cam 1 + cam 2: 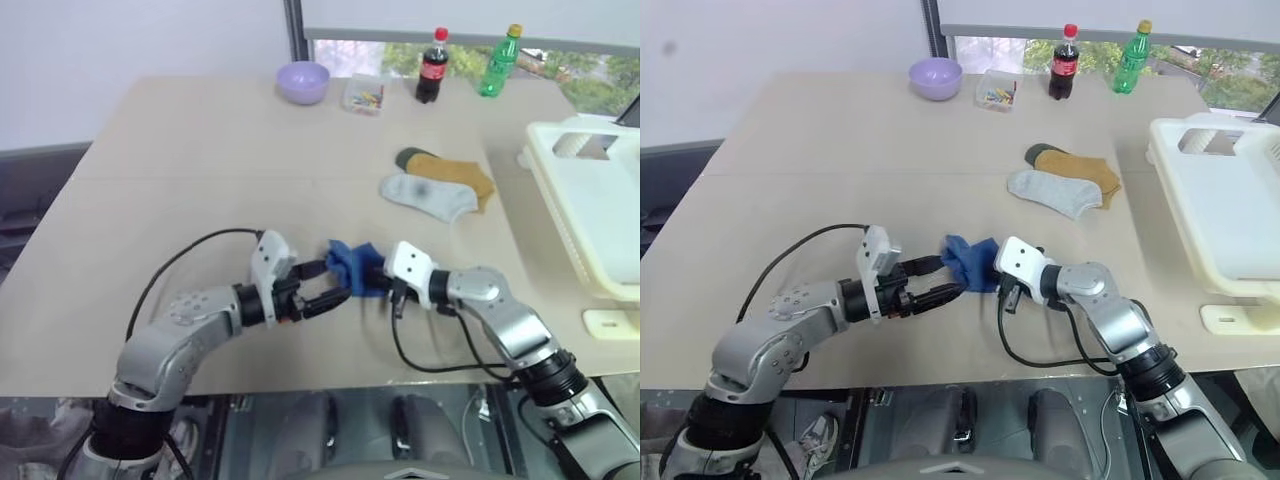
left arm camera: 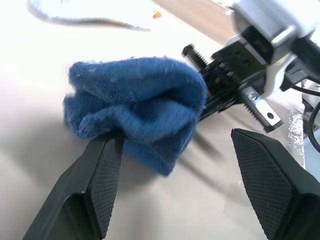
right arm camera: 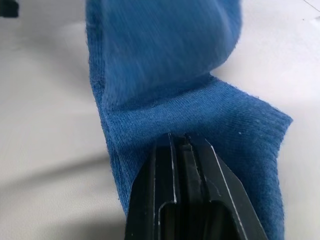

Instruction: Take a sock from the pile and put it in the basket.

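My right gripper [image 1: 385, 275] is clenched on the sock [image 1: 352, 268]; in its wrist view the two fingers are pressed together with the blue cloth pinched between them. The sock hangs bunched from these jaws, low over the table [image 1: 150, 190]. My left gripper [image 1: 325, 285] stands released just on the other side of the sock, jaws wide, one fingertip [image 2: 102, 172] touching the cloth, the other apart from it.

I think the step is to pass the sock to my left gripper; the basket [image 1: 560, 135] lies well apart, to the right of the right jaws. To do it well I keep the right grip firm, bring the left jaws further in around the cloth, and close them before the right jaws open.

The pile [image 1: 440, 185] lies beyond the jaws. Further away stand a bottle [image 1: 431, 68] with a red label and a green bottle [image 1: 499, 62]; I cannot read any writing on them.
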